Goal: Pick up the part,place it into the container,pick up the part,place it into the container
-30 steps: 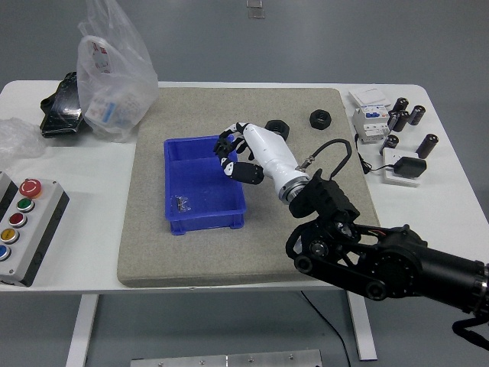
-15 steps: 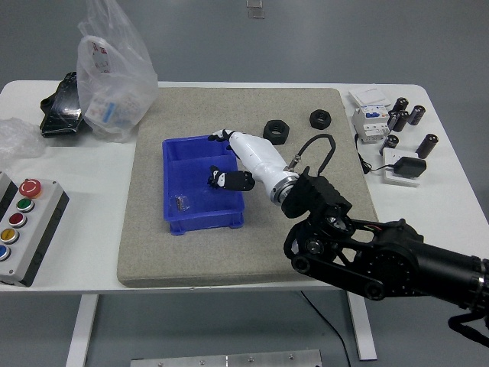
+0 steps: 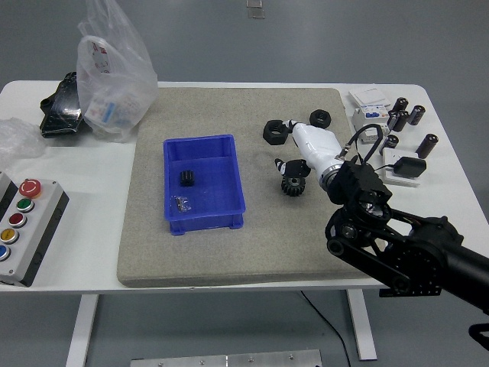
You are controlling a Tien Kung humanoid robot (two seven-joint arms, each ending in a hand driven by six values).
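Note:
The blue container (image 3: 229, 150) sits on the grey mat and holds a small black gear (image 3: 186, 177) and a small metal piece (image 3: 182, 202). My right hand (image 3: 286, 145), white with black fingertips, hovers over the mat to the right of the container, fingers relaxed and holding nothing. A black gear part (image 3: 294, 184) lies on the mat just below its thumb (image 3: 284, 165). A black hex nut (image 3: 273, 131) lies right beside its upper fingers, and a second nut (image 3: 319, 118) lies farther back. The left arm is not in view.
A plastic bag (image 3: 114, 69) and a black object (image 3: 63, 103) stand at the back left. A button box (image 3: 23, 225) is at the left edge. A breaker (image 3: 369, 122), black cylinders (image 3: 405, 115) and an adapter (image 3: 403, 167) lie at the right.
My right hand has drawn back out of the container to the right, over the mat. A black gear it held now lies in the container. The gear on the mat has come into view.

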